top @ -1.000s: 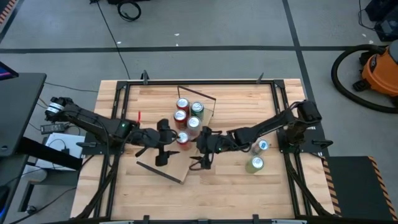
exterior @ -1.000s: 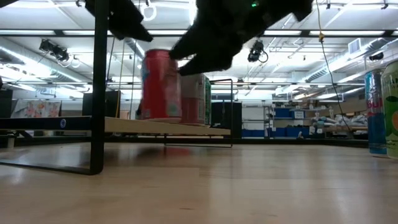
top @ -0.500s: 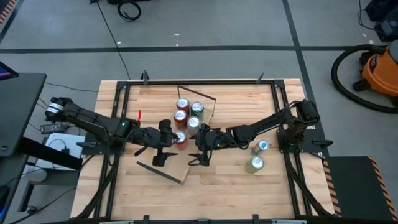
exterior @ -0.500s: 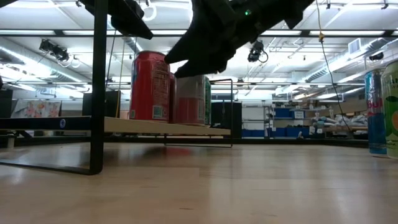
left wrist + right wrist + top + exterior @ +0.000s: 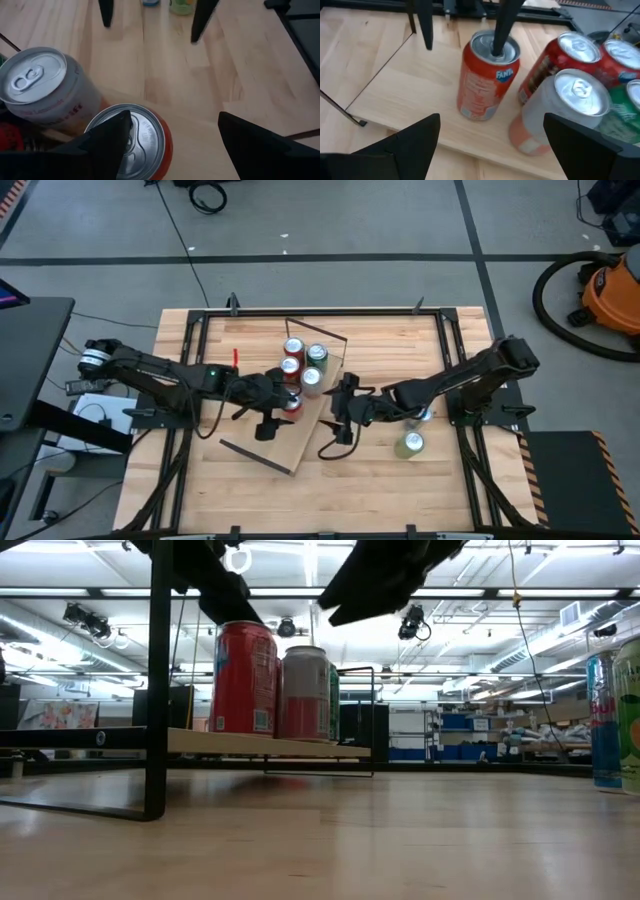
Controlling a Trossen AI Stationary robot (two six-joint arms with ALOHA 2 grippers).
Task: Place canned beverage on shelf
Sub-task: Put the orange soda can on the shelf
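The shelf (image 5: 283, 444) is a light-wood plank with wire brackets, lying slanted at mid-table. Several cans stand on it. Nearest the plank's middle is an orange can (image 5: 291, 404), upright on its base in the low view (image 5: 243, 680) and the right wrist view (image 5: 485, 80). My left gripper (image 5: 277, 414) is open above this can, with one finger over the can's top and the other beside the can. My right gripper (image 5: 337, 418) is open and empty, to the right of the shelf and clear of the cans. My left gripper points down at the orange can from above. One fingertip (image 5: 496, 46) stands over the can's lid (image 5: 507, 46); I cannot tell whether it touches. The other finger (image 5: 425, 27) hangs free beside the can. The can stands upright on the shelf.
A pale can (image 5: 570, 110), red cans (image 5: 292, 357) and a green can (image 5: 316, 355) stand close behind the orange one. A blue can (image 5: 422, 414) and a green can (image 5: 409, 443) stand on the table at the right. A black frame rims the table.
The orange can has shifted a little toward the table's left on the shelf and settled upright. My right gripper has drawn back toward the table's right edge and risen, away from the can. My left gripper has moved a little right, over the can.
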